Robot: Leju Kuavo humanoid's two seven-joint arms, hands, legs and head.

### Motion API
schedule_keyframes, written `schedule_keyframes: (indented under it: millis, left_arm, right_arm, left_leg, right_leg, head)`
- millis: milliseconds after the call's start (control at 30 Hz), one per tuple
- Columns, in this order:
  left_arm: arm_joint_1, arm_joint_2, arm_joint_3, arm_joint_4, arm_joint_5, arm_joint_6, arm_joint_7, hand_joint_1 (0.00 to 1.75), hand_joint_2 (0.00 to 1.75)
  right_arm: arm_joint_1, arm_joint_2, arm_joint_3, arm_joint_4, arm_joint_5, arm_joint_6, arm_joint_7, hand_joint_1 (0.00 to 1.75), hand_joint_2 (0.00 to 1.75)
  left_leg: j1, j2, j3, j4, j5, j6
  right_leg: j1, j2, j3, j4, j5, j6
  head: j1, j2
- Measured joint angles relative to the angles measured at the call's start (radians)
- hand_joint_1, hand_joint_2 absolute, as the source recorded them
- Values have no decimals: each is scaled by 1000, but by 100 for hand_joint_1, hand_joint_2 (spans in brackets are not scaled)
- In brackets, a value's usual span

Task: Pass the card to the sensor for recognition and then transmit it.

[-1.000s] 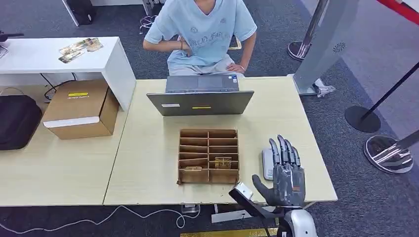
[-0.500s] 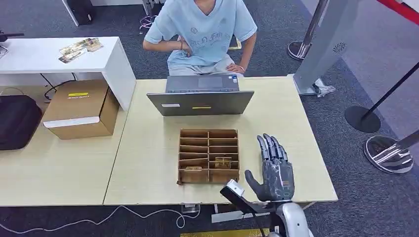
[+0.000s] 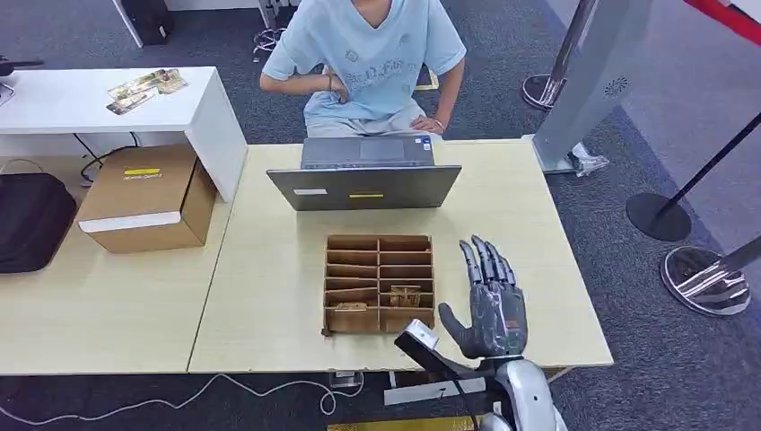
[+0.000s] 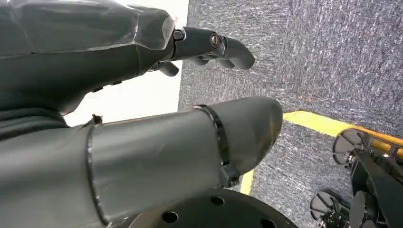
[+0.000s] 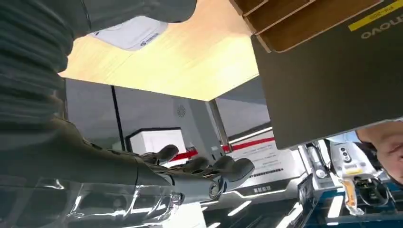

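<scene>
A brown divider box sits on the wooden table in the head view. One card stands in a right-hand slot and another card lies in a front left slot. My right hand hovers just right of the box, fingers spread and pointing away from me, holding nothing. It covers the white sensor, which the right wrist view shows as a flat white sensor on the tabletop. My left hand hangs over grey carpet with fingers extended and nothing in it.
A grey laptop stands open behind the box, facing a seated person. A cardboard carton and a black bag lie on the left table. Stanchion bases stand on the carpet at right.
My right hand has slid left toward the divider box and a little farther from me, and now covers the white sensor that showed beside it a second ago.
</scene>
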State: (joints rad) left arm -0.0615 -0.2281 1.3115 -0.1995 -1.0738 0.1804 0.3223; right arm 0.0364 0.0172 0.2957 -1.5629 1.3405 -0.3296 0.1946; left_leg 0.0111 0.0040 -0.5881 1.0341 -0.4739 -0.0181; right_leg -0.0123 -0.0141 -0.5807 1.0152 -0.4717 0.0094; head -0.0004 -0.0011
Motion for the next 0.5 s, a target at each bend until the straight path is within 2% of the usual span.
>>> schedule_keyframes:
  millis: [33,200,267,300,367,500]
  left_arm:
    - [0,-1,2,0,2,1,0,0,0]
    - [-1,-5,9,0,8,5,0,0,0]
    - [-1,-6,13,0,9,6,0,0,0]
    - [-1,-6,15,0,10,6,0,0,0]
    - [-2,-6,16,0,14,6,0,0,0]
    - [-6,-8,23,0,23,10,0,0,0]
  right_arm:
    - [-5,1,2,8,-1,2,0,56,175]
    - [-27,5,21,39,-3,6,-2,61,175]
    - [-36,8,26,49,-4,7,-2,80,175]
    - [-41,10,27,53,-4,10,-2,80,175]
    - [-49,11,32,62,-6,13,-2,59,175]
    - [-61,13,41,75,-7,16,-2,58,175]
  left_leg:
    - [0,0,0,0,0,0]
    - [0,0,0,0,0,0]
    - [0,0,0,0,0,0]
    - [0,0,0,0,0,0]
    - [0,0,0,0,0,0]
    - [0,0,0,0,0,0]
  right_leg:
    - [0,0,0,0,0,0]
    - [0,0,0,0,0,0]
    - [0,0,0,0,0,0]
    - [0,0,0,0,0,0]
    - [0,0,0,0,0,0]
    - [0,0,0,0,0,0]
  head:
    - [0,0]
    - [0,0]
    - [0,0]
    - [0,0]
    - [0,0]
    - [0,0]
